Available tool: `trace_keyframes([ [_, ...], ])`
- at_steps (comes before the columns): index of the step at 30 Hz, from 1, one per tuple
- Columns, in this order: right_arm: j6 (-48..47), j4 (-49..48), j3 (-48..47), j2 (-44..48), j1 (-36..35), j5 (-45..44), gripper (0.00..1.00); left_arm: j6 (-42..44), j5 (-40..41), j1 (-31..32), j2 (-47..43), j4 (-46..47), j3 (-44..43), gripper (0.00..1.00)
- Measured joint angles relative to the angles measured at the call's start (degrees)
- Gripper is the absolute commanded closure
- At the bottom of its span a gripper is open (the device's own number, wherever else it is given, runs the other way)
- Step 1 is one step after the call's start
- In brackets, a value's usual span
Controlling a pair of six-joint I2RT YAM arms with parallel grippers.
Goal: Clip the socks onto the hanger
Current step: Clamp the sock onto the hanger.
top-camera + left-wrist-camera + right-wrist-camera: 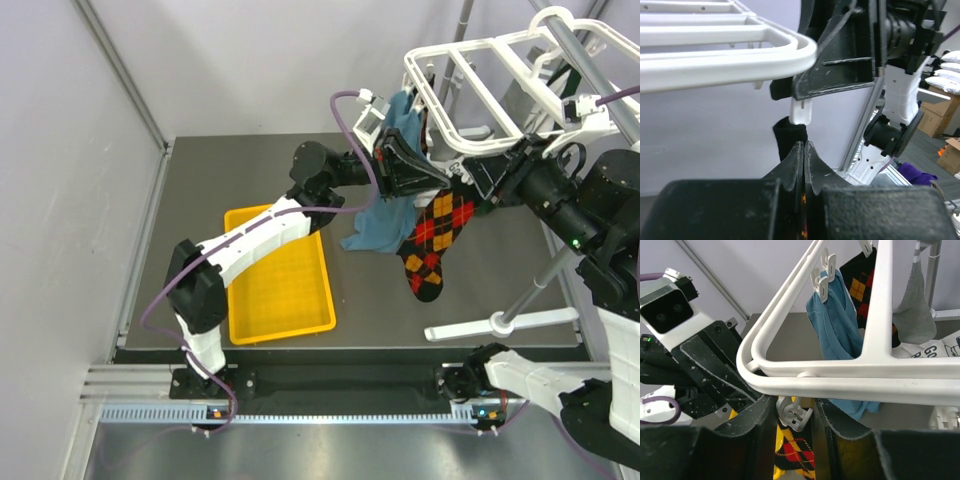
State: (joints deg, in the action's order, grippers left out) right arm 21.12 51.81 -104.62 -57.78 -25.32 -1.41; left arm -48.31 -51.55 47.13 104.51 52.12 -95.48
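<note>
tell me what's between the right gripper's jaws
A white clip hanging from the hanger, with the argyle sock just below it, seen in the right wrist view.

**A:** Any writing you can actually read?

**B:** One scrap. In the right wrist view, seen through the hanger (879, 315) frame at the right edge, a white printed surface (940, 351) carries bold dark capitals beginning "GO". The rest is cut off by the picture's edge.

**A:** And the cardboard boxes (935, 117) in the left wrist view?

**B:** Too blurred to make out any lettering. Only the same "GO" is legible in the overhead view.
</note>
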Motion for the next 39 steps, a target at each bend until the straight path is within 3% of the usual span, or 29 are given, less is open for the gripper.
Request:
trace_keyframes([
  [3, 0.5, 0.1, -0.1, 0.0, 0.0, 0.0, 1.00, 4.2, 2.1, 0.8, -0.2, -4.7, 0.0, 1.00],
  [5, 0.9, 0.7, -0.5, -0.5, 0.0, -0.8, 1.00, 11.9, 6.0, 2.3, -1.2, -11.9, 0.0, 1.00],
  [9, 1.5, 2.1, -1.7, -1.7, 0.0, -2.1, 1.00, 28.9, 22.8, 9.6, -5.0, -27.2, 0.5, 1.00],
  [14, 1.7, 3.7, -2.4, -2.4, 0.0, -3.5, 1.00, 46.4, 42.2, 19.1, -9.8, -32.8, 3.8, 1.00],
  [20, 2.6, 6.9, -4.3, -3.6, 0.0, -7.0, 1.00, 66.6, 66.8, 27.0, -10.6, -25.4, 9.5, 1.00],
  [26, 3.4, 8.3, -6.6, -4.7, 0.0, -9.0, 1.00, 87.3, 83.7, 32.6, -5.1, -9.3, 10.5, 1.00],
  [32, 3.6, 9.2, -6.6, -5.2, 0.0, -9.3, 1.00, 101.0, 90.5, 33.2, -0.8, 4.6, 11.5, 1.00],
  [39, 4.1, 9.2, -6.6, -5.7, 0.0, -9.3, 1.00, 107.7, 92.2, 33.2, 1.3, 12.5, 11.3, 1.00],
])
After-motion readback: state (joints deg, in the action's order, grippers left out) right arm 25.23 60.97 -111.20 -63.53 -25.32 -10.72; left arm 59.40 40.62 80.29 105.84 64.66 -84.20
